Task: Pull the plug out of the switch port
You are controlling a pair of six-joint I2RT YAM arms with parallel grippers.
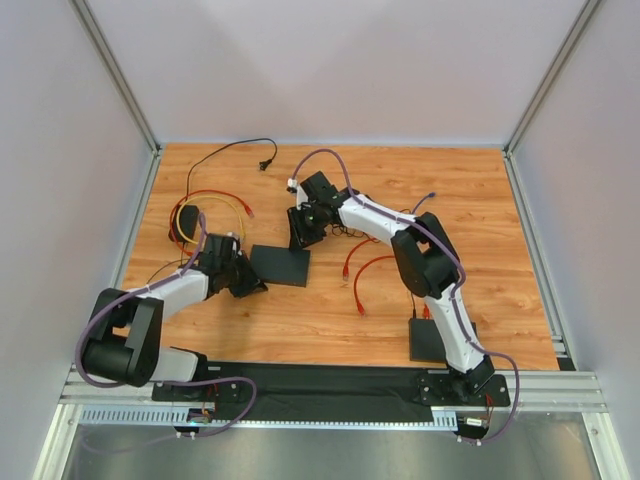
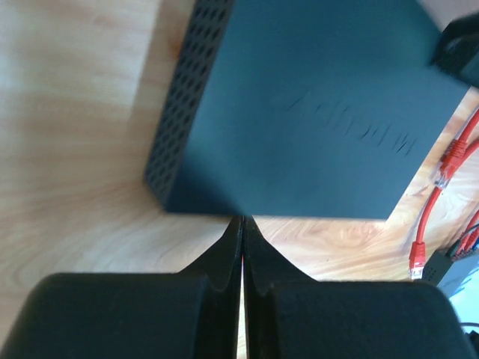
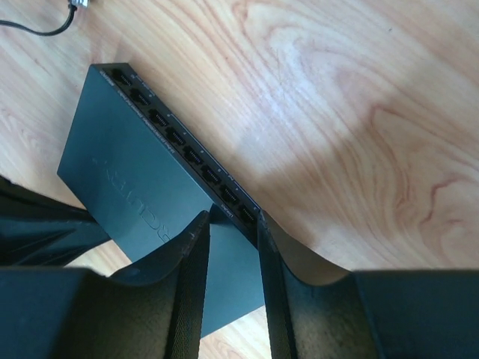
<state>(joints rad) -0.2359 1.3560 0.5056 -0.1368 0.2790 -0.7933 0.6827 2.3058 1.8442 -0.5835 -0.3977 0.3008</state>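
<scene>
Flat black plastic network switch point(image 1: 280, 265) lies on the wood-grain worktop point(image 1: 460, 200); all positions are given relative to it.

Left gripper point(image 2: 242, 221): jaws pressed together, nothing between them. The tips butt the switch's near edge by its vented side. Likely pushing the box, to turn it on the worktop.

Right gripper point(image 3: 232, 221): at the switch's far side, on the port row point(image 3: 179, 138). Jaws spread partway and straddle the end of the row, nothing visibly pinched. They have the switch's edge between them, so this looks like positioning for a grip on the switch itself.

Plug: every port showing in the right wrist view looks empty. The last ones sit behind the jaws, so a seated plug there can't be ruled out.

Loose red patch cables point(image 1: 352, 262) lie on the worktop just right of the switch. No connection to it is visible.

Thin black power cord point(image 1: 235, 150) lies well beyond the switch's far-left side, uninvolved.
</scene>
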